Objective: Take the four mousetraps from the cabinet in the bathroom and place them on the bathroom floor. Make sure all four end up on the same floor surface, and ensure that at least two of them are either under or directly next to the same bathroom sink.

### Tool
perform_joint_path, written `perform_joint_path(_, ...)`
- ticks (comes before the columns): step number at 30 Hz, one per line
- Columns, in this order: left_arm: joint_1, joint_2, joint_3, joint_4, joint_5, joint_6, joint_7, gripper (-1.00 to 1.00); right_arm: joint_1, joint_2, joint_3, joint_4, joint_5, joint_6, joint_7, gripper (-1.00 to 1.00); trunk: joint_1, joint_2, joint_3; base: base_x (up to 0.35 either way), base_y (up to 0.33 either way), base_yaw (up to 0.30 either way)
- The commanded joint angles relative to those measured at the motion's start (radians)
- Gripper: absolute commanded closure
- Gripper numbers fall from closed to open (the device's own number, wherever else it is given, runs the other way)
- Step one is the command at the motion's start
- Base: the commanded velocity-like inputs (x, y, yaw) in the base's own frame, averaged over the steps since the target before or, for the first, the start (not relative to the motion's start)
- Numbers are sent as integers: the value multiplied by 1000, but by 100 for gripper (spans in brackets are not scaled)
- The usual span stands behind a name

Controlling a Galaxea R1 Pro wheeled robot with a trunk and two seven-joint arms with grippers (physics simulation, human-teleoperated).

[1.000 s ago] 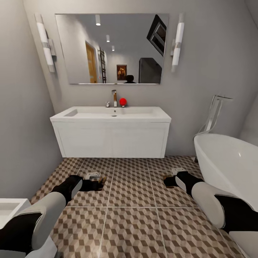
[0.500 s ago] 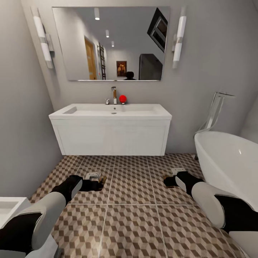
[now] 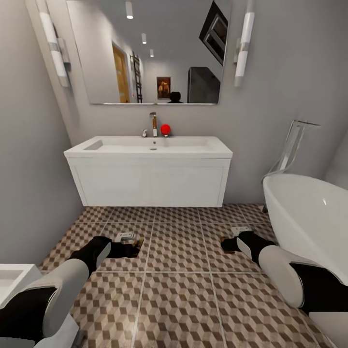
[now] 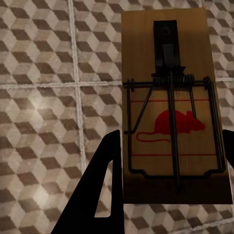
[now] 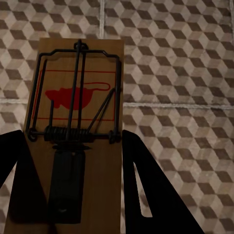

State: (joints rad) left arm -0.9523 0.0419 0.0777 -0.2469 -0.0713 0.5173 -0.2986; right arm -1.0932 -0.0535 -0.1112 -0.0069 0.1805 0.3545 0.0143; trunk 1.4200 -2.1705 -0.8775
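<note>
Pretty clearly a home bathroom. There was a wide white sink on a boxy vanity with a chrome tap, and a big mirror above it with tube wall lights either side. A white freestanding bathtub sat off to the right with its own tall floor-standing tap. The bathroom floor was tiled in that brown and beige 3D-cube pattern, and the walls were plain grey.

We have rolled closer to the sink. It looks bigger now and sits higher in our head view than a second ago. The mirror above the sink has slid up, so its top edge is cut off now.
</note>
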Motion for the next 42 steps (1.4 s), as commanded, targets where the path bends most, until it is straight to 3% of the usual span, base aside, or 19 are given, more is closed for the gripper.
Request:
perform_joint_path(1, 0, 0, 8, -2, -8, 6, -5, 100, -1, 0, -8, -1, 7, 4, 3, 100, 0, 0, -3, 0, 0, 0)
perform_joint_path(42, 0, 0, 8, -2, -8, 6, -5, 100, -1, 0, -9, -1, 7, 8, 1, 100, 0, 0, -69, 0, 0, 0)
